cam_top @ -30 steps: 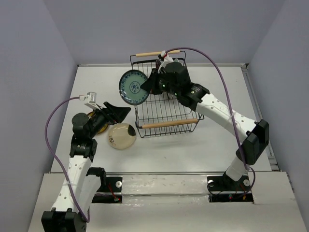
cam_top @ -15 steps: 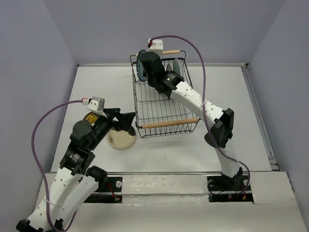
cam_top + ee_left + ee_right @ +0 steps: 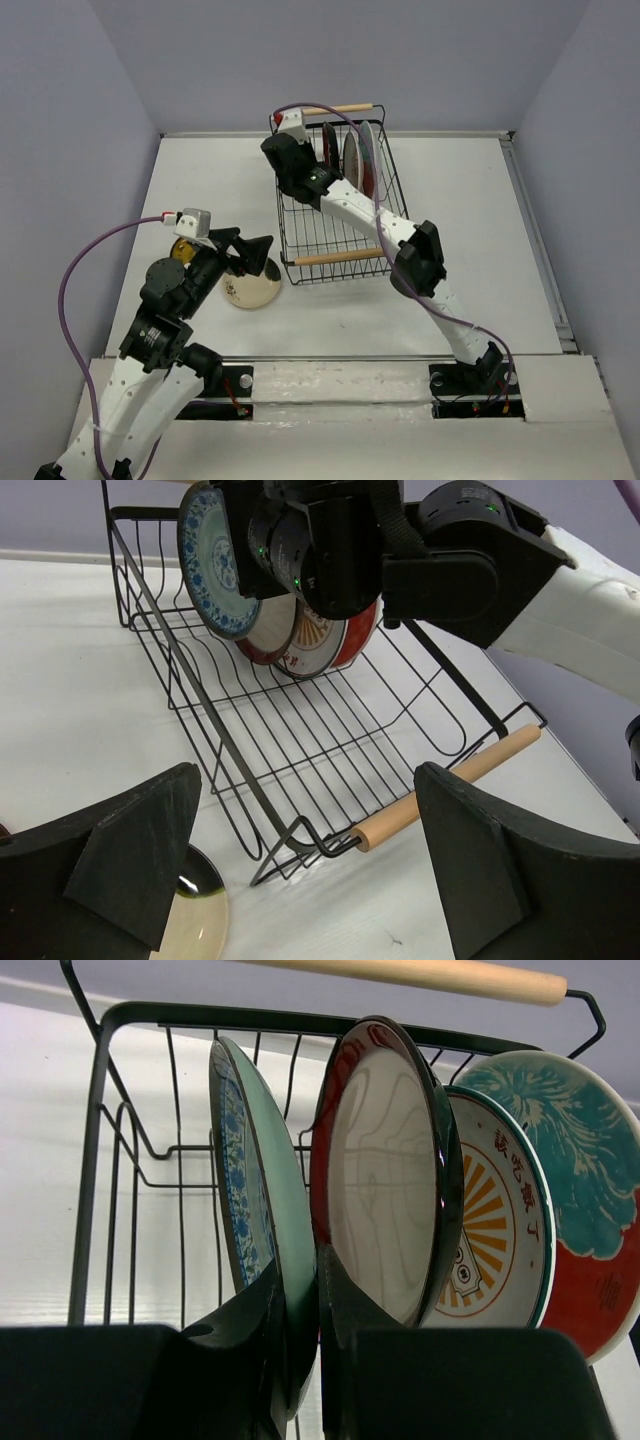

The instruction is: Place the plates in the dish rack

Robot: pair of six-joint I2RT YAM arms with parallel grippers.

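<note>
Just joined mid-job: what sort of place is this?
Probably a lab test cell, not a kitchen: bare white table, plain lavender wall panels boxing it in, black wire dish rack with wooden handles.

One teal-blue round plate [image 3: 245, 1180] and three patterned plates [image 3: 495, 1230] in one rectangular black wire dish rack [image 3: 283, 225] at twelve o'clock; one cream plate [image 3: 250, 285], one yellow-brown plate [image 3: 183, 250] at eight o'clock: six plates; two light wooden rod handles [image 3: 350, 256].

You'll find upright plates [image 3: 362, 160] filling the dish rack's [image 3: 282, 215] 12 o'clock end, the right arm [image 3: 350, 208] crossing from 11 to 5. Slots at 7 o'clock lie free.
</note>
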